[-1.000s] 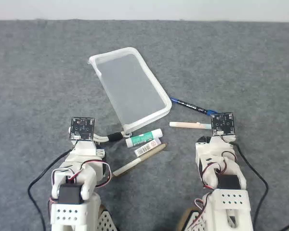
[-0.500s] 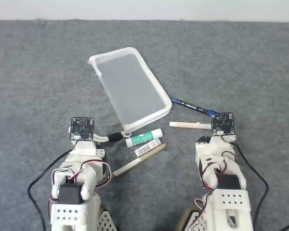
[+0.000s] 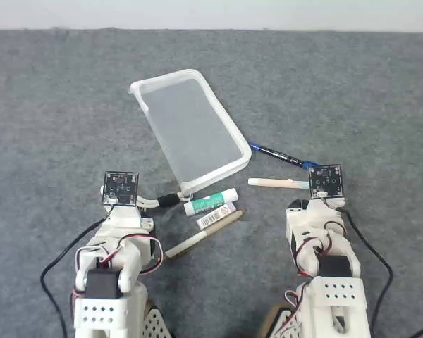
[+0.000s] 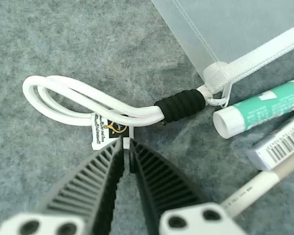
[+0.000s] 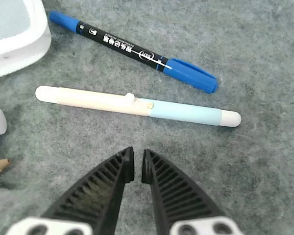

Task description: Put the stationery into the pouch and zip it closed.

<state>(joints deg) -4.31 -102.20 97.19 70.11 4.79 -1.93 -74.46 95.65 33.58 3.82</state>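
Trouble, as I judge it, lies with the looped white pull cord (image 4: 88, 100). It sits just ahead of my left gripper (image 4: 126, 147), whose fingers are pressed almost together on nothing. A tug on it with nothing pinning the pouch (image 3: 190, 130) would likely drag the whole thing across the grey felt desk (image 3: 56, 105) and bump the green-and-white glue stick (image 3: 210, 202) just beside its near corner, which could roll. My right gripper (image 5: 137, 166) hangs with fingers likewise nearly shut and empty, just short of the cream-and-pale-blue pen (image 5: 137, 105); a round barrel like that, or the blue marker (image 5: 132, 51) beyond it, may slip out of a shallow pinch. The translucent pouch lies flat at mid-desk beyond the two arms, its long axis diagonal from far left to near right, the zip-pull corner pointing back toward the arms. Whether its zip is open I cannot tell. A pencil (image 3: 190, 243) lies near the glue stick, roughly parallel to it.
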